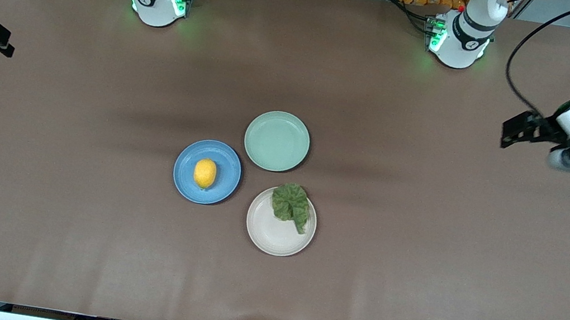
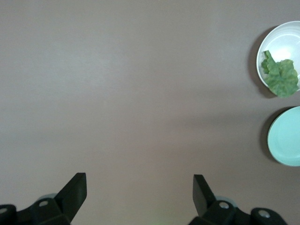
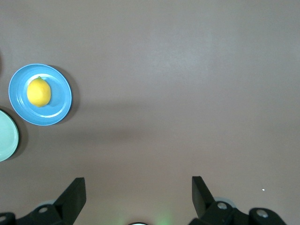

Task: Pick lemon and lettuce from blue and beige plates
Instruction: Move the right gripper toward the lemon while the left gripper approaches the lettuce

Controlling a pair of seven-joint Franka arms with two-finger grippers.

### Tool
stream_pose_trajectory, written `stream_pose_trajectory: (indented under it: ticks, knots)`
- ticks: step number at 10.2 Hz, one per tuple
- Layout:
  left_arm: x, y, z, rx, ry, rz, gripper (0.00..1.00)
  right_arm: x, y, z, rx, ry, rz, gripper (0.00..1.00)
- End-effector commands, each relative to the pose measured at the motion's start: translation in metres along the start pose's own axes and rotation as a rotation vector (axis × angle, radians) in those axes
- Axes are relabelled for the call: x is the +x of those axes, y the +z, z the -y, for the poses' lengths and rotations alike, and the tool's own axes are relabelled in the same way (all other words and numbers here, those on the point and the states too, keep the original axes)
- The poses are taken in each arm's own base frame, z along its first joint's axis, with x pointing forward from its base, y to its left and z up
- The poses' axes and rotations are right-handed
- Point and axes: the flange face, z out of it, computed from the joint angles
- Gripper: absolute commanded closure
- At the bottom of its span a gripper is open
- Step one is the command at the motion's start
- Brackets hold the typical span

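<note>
Brown table (image 1: pixel 80 242), lemon (image 1: pixel 204 173) on blue plate (image 1: pixel 218 192), lettuce (image 1: pixel 291 204) on beige plate (image 1: pixel 273 237), both grippers' jaws apart.

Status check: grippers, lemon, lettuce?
Left gripper and right gripper open, over bare table. Lemon on blue plate, lettuce on beige plate. Nothing blocking.

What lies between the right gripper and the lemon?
Only bare table separates the open right gripper from the lemon on the blue plate, per right wrist view.
</note>
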Motion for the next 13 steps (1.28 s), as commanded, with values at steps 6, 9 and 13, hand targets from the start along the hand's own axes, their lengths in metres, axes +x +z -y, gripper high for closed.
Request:
stream_pose_trajectory:
  ticks: [6, 9, 13]
  knots:
    - [0.084, 0.141, -0.151, -0.062, -0.210, -0.049, 0.00, 0.036, 0.059, 0.063, 0.058, 0.039, 0.061, 0.00]
    - [0.090, 0.189, -0.201, -0.090, -0.257, -0.097, 0.00, 0.058, 0.096, 0.106, 0.048, 0.048, 0.077, 0.00]
    - [0.090, 0.250, -0.252, -0.068, -0.279, -0.188, 0.00, 0.079, 0.151, 0.191, 0.039, 0.138, 0.075, 0.00]
